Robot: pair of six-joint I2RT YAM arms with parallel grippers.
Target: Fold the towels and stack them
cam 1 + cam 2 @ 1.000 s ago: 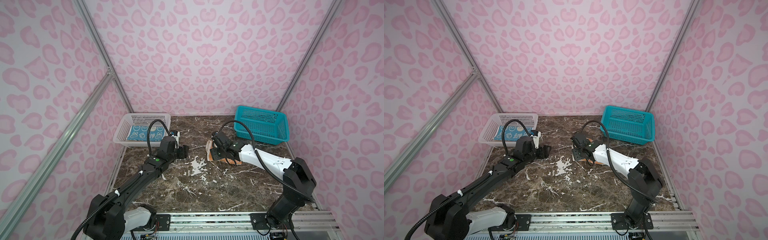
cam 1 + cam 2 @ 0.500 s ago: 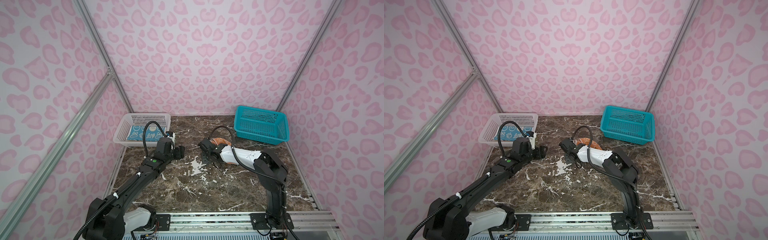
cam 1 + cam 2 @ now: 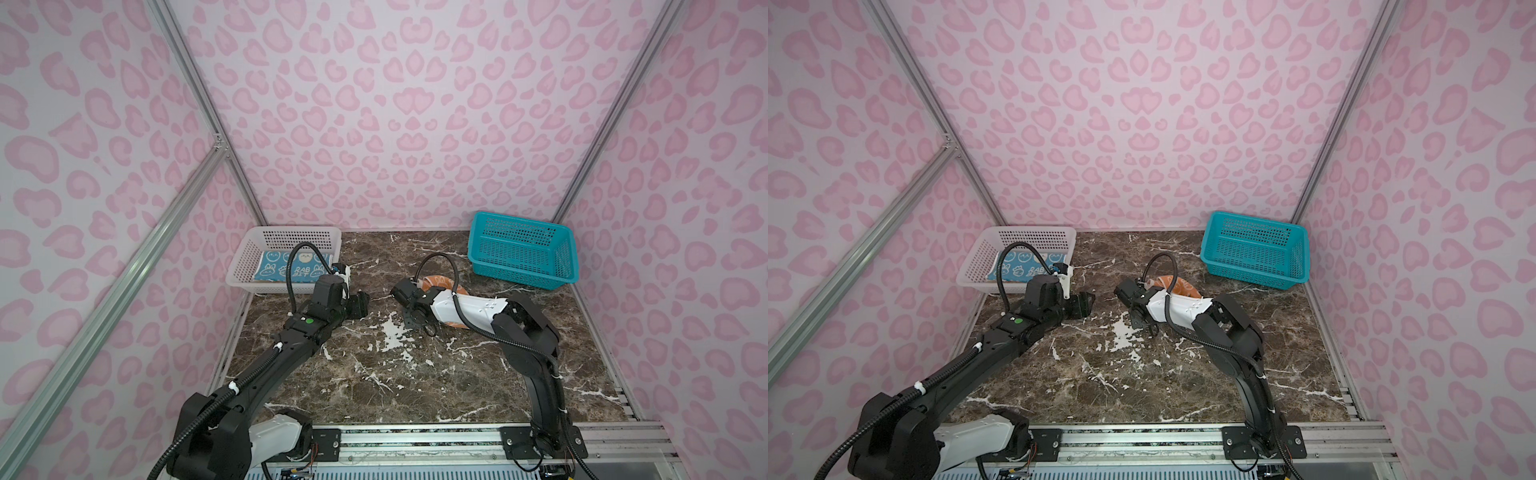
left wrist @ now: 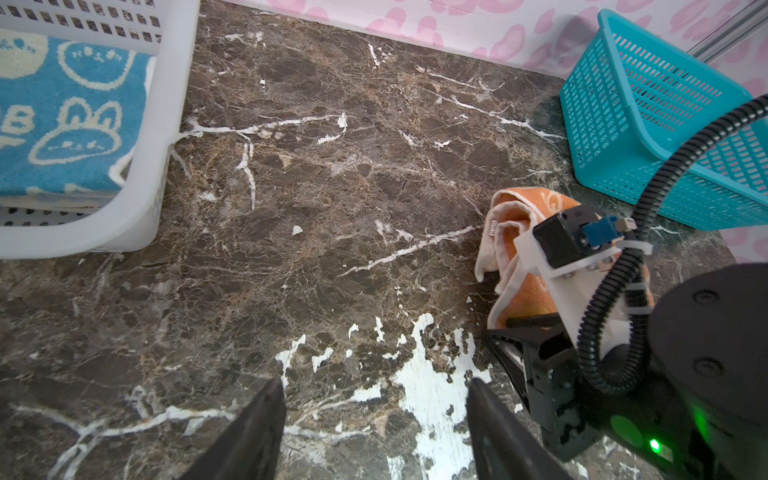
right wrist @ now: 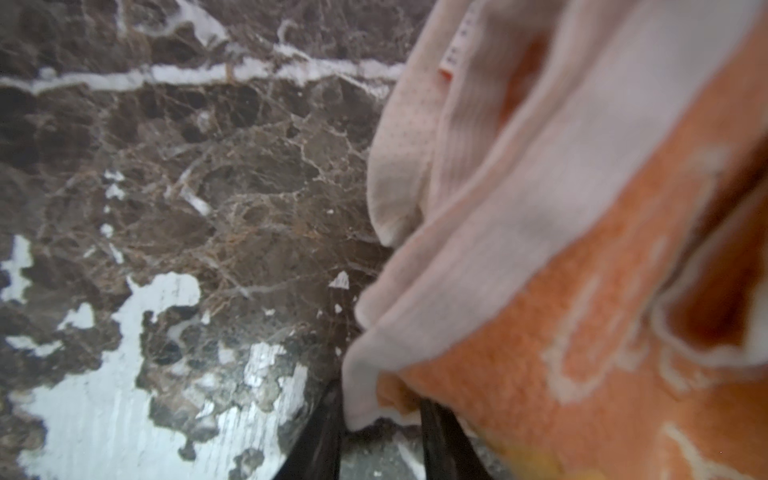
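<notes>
While the right end effector [image 5: 380, 411] closes around the pale hem of the orange towel [image 5: 582, 332], not yet shut on the cloth, I see the rest of that towel bunched in loose folds on the table [image 3: 415, 374]. It sits back of centre, nearer the teal basket [image 3: 519, 253] in the back right corner than the white basket [image 3: 249, 266] in the back left corner. The blue towel [image 3: 276, 270] lies flat inside the white basket. My left end effector [image 4: 374, 432] hangs wide apart over bare table between the white basket and the orange towel, holding nothing.

My worry is the grip. It is taking only a thin edge near one corner, so a lift or drag may let the hem slip out, or raise a single layer and leave the bundle twisted. With one corner held and the rest free, the cloth could sag and fold crooked. The right arm's cable loop also hangs over the towel and might snag it.
</notes>
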